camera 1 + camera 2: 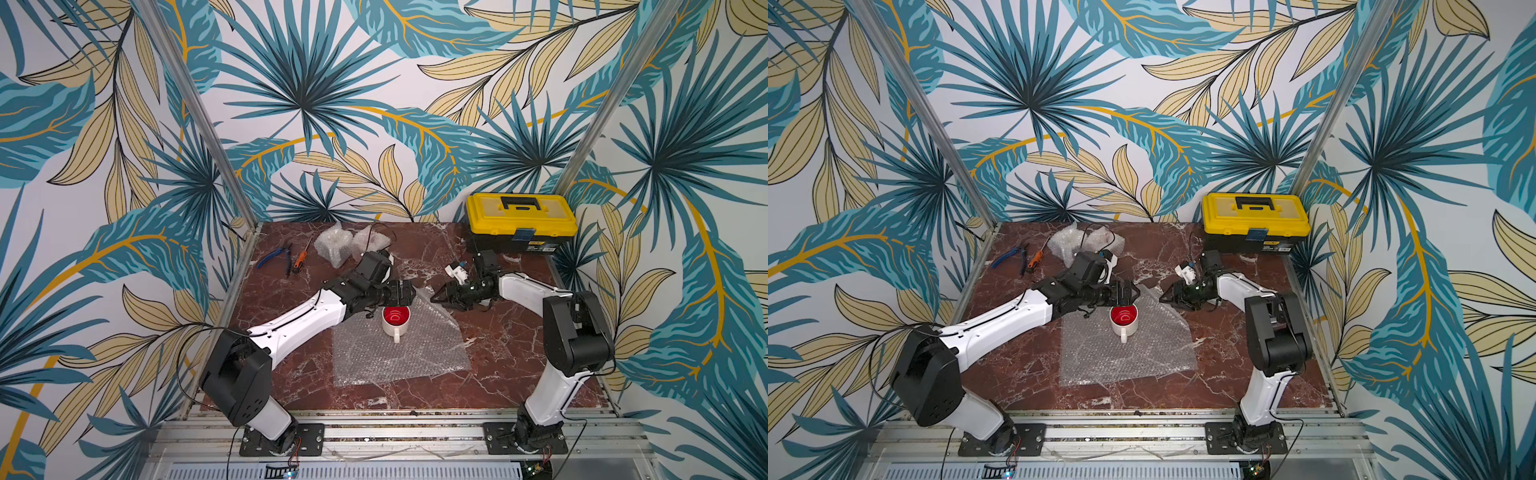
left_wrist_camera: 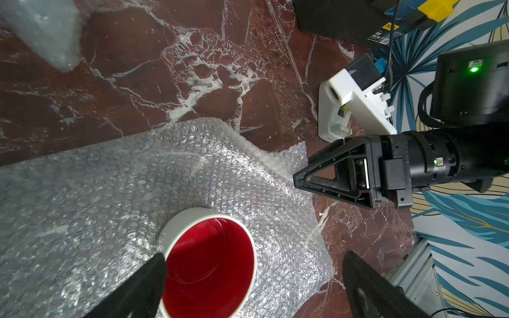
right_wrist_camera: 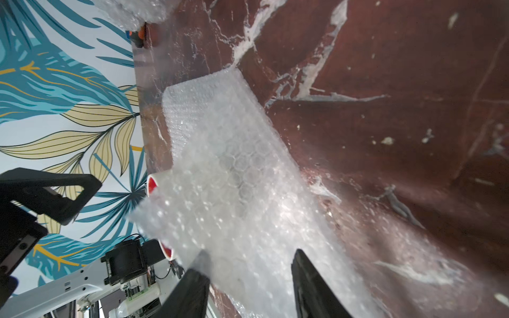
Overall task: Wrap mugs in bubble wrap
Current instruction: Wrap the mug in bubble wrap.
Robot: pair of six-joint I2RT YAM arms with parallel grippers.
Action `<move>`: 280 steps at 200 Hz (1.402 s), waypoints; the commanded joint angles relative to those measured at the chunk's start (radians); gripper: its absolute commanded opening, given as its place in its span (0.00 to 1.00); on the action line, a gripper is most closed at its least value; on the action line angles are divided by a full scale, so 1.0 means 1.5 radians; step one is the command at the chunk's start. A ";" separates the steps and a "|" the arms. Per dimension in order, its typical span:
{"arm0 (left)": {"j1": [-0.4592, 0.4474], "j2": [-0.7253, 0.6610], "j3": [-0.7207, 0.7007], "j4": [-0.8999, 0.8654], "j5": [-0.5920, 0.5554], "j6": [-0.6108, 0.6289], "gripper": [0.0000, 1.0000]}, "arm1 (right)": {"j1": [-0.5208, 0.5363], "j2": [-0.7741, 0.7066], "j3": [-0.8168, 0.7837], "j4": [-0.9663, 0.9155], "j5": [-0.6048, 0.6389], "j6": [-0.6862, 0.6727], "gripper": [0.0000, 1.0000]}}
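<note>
White, red-lined mug point(image 1: 396, 322) on bubble wrap point(image 1: 399, 361) at centre of surface point(image 1: 498, 353), handle at 6 o'clock; left gripper point(image 2: 254, 254), jaws wide apart, at its 12 o'clock; right gripper point(image 3: 250, 252), jaws half apart, astride wrap's 1 o'clock corner

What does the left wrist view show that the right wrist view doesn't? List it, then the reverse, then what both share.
Left wrist only: the mug with its whole red inside, the right gripper side-on at the curled corner of the bubble wrap, a white bracket, the toolbox.
Right wrist only: that corner standing in front of the mug, hiding most of it; an orange tool handle; the left arm.
Both: mug, bubble wrap, a wrapped bundle, the marble table.
</note>
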 commanded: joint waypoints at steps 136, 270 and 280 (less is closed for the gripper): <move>0.050 -0.037 -0.035 0.043 0.008 -0.061 1.00 | 0.040 -0.047 0.025 0.087 0.070 0.010 0.09; 0.069 -0.063 -0.094 0.045 -0.036 -0.154 1.00 | 0.240 -0.112 0.022 -0.039 0.054 -0.097 0.09; 0.069 -0.060 -0.100 0.048 -0.035 -0.157 1.00 | 0.246 -0.105 0.023 -0.049 0.063 -0.106 0.09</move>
